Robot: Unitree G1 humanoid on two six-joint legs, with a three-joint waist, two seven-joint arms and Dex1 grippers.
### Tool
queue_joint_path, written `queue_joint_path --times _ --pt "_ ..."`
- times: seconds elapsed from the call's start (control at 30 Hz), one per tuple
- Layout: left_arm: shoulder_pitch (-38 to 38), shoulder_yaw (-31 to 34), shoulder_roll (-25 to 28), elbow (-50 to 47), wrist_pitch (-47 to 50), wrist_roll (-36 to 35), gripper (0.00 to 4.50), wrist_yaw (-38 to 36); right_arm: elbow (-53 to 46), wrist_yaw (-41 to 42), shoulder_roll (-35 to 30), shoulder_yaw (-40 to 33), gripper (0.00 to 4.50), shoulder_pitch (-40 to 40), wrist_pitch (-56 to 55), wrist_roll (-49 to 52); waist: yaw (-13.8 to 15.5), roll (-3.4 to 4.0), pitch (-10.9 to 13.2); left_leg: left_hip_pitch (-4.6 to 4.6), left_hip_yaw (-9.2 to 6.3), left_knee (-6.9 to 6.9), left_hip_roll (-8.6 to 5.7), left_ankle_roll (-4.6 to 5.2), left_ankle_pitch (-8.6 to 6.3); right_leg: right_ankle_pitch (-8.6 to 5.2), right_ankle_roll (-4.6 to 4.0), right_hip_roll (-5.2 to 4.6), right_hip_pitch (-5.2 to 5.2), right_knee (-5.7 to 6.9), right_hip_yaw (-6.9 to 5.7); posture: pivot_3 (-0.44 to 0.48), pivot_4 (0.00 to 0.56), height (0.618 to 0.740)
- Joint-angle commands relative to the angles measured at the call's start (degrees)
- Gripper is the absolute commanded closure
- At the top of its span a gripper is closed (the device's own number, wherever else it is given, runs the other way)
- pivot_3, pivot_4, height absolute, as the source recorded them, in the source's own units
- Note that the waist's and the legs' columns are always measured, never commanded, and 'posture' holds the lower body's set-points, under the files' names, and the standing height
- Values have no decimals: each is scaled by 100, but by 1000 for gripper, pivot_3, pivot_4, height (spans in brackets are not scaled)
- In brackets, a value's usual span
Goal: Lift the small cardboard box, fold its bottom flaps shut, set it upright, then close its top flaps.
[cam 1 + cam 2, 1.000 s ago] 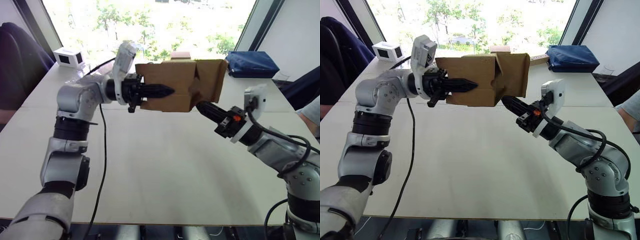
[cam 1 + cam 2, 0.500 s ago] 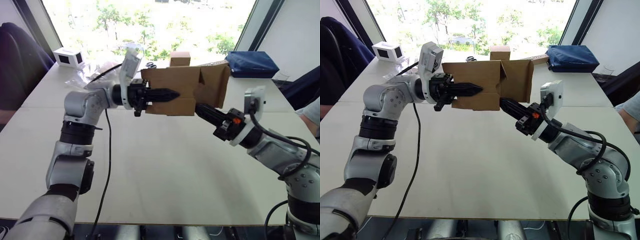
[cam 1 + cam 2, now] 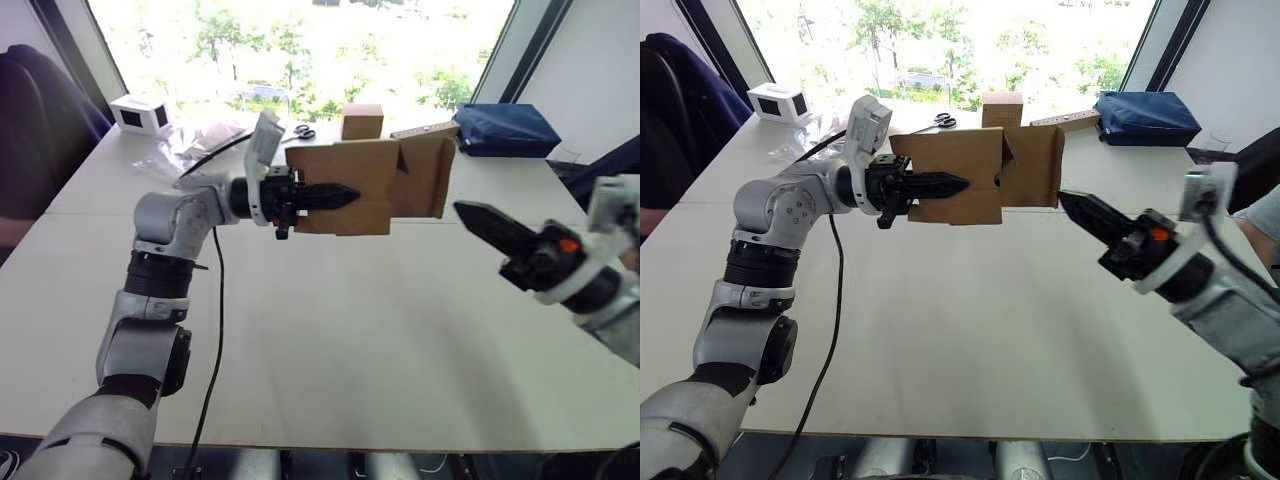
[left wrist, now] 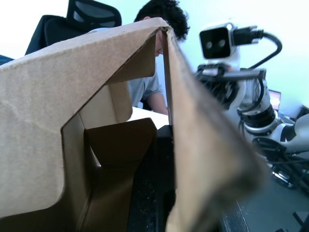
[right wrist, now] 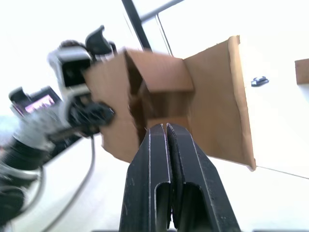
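The small cardboard box [image 3: 365, 188] is held in the air over the far part of the table [image 3: 330, 330], lying on its side with its open end toward the right. The left gripper [image 3: 325, 197] is clamped on the box's near wall, one finger across the outer face and, as the left wrist view shows, the other inside the carton. The right gripper [image 3: 487, 226] hangs off to the right, clear of the box, fingers pressed together with nothing between them and pointing at the open end. One large flap [image 3: 428, 176] stands out at the right, unfolded; the inner flaps are partly turned in. Judgement: bottom flaps not yet shut. Risks from here: (1) the box hangs from a single one-wall pinch, so a push from the right gripper on the flap could swing the carton about that pinch or pull it free; (2) the closed fingertips could run into the opening rather than onto the flap face and jam or tear a flap; (3) thin cardboard could buckle at the pinched wall under side load. Other things on the far table, a smaller brown box [image 3: 362, 121], scissors [image 3: 302, 131] and a blue bag [image 3: 503, 129], lie behind and look clear of the motion.
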Motion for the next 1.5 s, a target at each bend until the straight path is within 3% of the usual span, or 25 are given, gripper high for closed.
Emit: queue_joint_path --times 0.03,0.2,0.37,0.6,0.87,1.23,1.5 --pt "-65 197 11 -181 52 -263 4500 -33 816 -243 168 -114 4446 -327 -576 -708 -20 0 0 1 0 0 0 0 0 0 0 0 0 0 0 0 150 740" --pt "33 84 10 -407 137 -345 4500 13 1651 102 414 876 4446 -836 -764 -2111 -28 3 0 1 2 -3 0 0 0 -1 3 5 -3 1 2 0 150 740" --pt "47 107 -48 -508 186 -387 4500 143 1763 459 749 1280 4446 -1233 -610 -2275 -14 10 4 -1 1 -4 4 0 0 0 4 9 -8 5 2 0 150 740" --pt "54 125 -75 -452 156 -377 4500 223 1231 618 1168 1258 4446 -1422 -311 -1446 -6 11 4 -3 1 -3 2 0 0 1 5 3 -7 3 1 0 150 740" --pt "-64 233 -115 -215 72 -372 4500 280 477 94 1534 1461 4446 -1304 -232 -546 -12 11 4 -3 0 -3 2 0 0 0 4 1 -7 4 0 0 150 740" --pt "-152 309 -257 -108 55 -384 4500 333 622 -116 2359 1572 4446 -1071 -780 -696 -12 11 4 -3 1 -3 0 0 0 1 5 1 -7 4 0 0 150 740" --pt "-179 373 -126 -25 64 -365 4500 255 269 39 1925 1093 4446 -659 -696 -6 -11 11 4 -3 0 -3 0 0 0 0 4 0 -7 3 0 0 150 740"
